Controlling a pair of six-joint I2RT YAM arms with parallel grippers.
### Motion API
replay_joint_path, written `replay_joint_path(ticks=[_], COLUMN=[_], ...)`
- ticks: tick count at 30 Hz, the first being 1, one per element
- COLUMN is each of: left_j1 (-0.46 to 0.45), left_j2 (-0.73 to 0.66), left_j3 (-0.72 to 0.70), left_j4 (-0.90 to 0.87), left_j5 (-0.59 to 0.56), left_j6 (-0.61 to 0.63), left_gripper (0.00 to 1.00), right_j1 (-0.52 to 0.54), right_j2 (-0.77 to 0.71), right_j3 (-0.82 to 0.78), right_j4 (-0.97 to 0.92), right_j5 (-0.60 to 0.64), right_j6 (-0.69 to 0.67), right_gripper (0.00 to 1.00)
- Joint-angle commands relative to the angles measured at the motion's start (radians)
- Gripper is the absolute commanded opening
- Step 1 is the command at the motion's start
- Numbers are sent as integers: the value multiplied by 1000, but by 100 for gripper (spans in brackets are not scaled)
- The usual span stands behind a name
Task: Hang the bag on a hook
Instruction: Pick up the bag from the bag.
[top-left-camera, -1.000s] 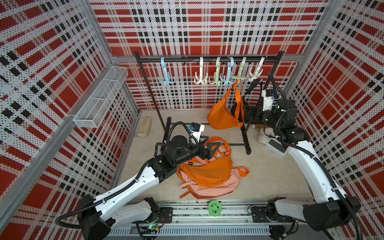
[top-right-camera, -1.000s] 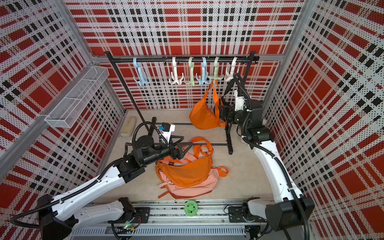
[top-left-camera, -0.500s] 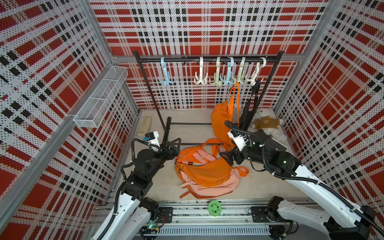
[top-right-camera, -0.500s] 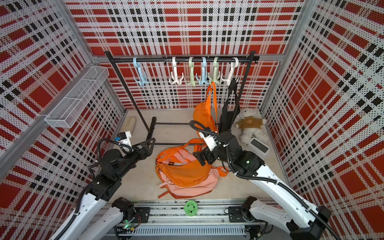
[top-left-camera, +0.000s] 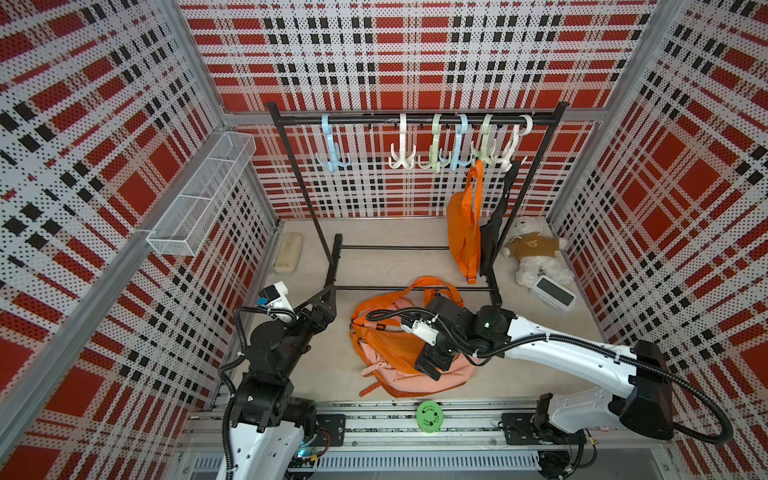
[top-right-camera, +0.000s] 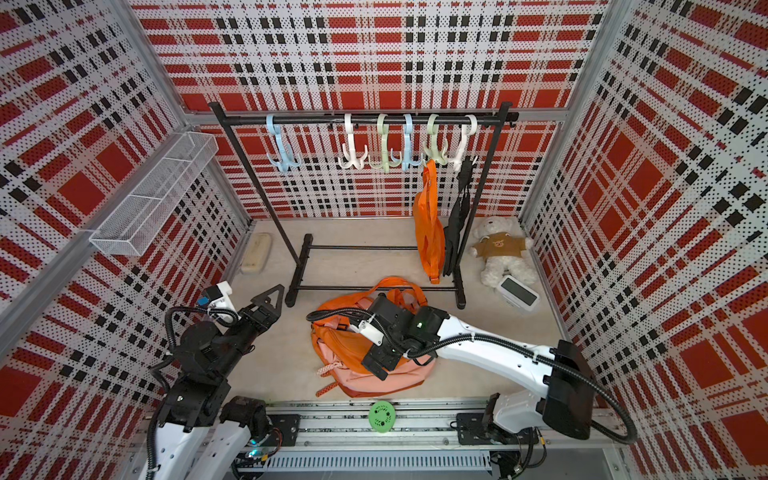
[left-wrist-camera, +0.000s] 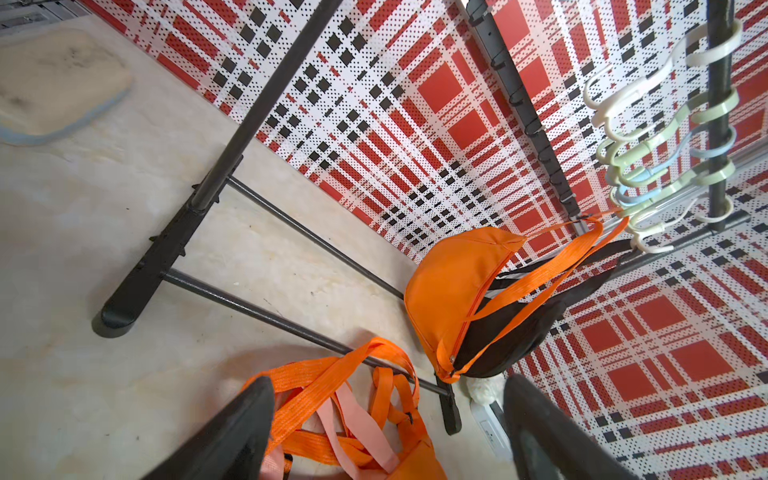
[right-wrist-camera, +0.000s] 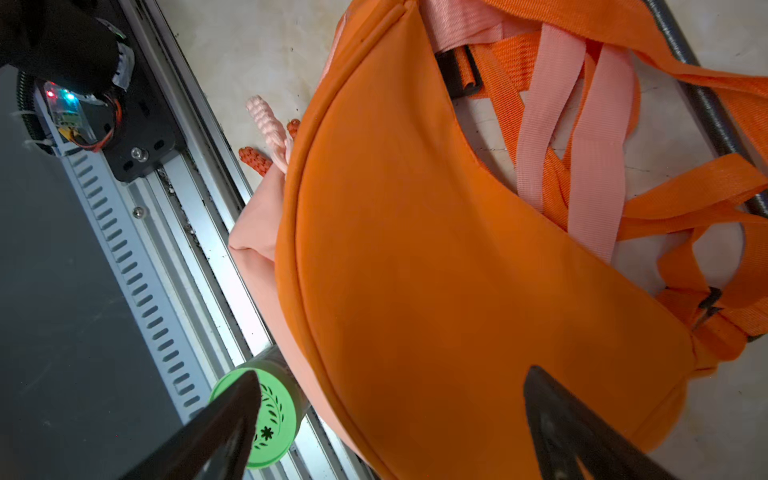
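Lit brightly and evenly from above in both top views; only soft, faint shadows on the floor (top-left-camera: 386, 232); walls (top-left-camera: 104, 166) bowed by wide-angle distortion toward the edges; focus crisp; pale sheen on the rail (right-wrist-camera: 216, 257) in the right wrist view; nearest edges there blurred.

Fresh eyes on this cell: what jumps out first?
The red plaid walls dominate, with a black rack of pastel hooks at the back, where an orange bag hangs near its right end. On the floor in front lies a heap of orange and pink bags, with the right pincer open over it. A white teddy bear lies in the far right corner.
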Motion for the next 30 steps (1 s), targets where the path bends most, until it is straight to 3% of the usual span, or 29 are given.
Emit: replay_joint_path(ticks=[1, 6, 9, 11, 13, 14, 17, 25, 26, 28, 30], left_j1=[7, 6, 6, 6, 7, 7, 7, -26, -49, -127, -268], left_j2=[-20, -23, -28, -33, -39, -40, -41, -7, 6, 27, 39], left_j3=[23, 25, 40, 56, 69, 75, 89, 104, 105, 105, 98], left_j4=[-28, -20, -23, -34, -38, -39, -37, -4, -4, 6, 31], left_j5=[10, 20, 24, 23, 23, 24, 35, 124, 126, 94, 1], left_j6=[6, 5, 8, 15, 20, 20, 21, -39, -58, -72, -63], left_gripper=[88, 88, 88, 88, 89, 89, 89, 91, 98, 99, 100], right_j1=[23, 30, 30, 30, 29, 30, 30, -13, -42, -108, -162], right_j2=[34, 82, 84, 79, 66, 59, 25, -164, -201, -271, -324], right_j3=[32, 18, 10, 8, 9, 8, 3, -56, -67, -88, -103], right_j4=[-8, -8, 5, 13, 23, 29, 45, 180, 213, 287, 370], right_j5=[17, 18, 23, 26, 21, 19, 8, 121, 108, 78, 64], right_j6=[-15, -6, -1, 2, 5, 6, 8, 76, 92, 122, 156], right_gripper=[100, 94, 82, 62, 32, 22, 0, 0, 0, 0, 0])
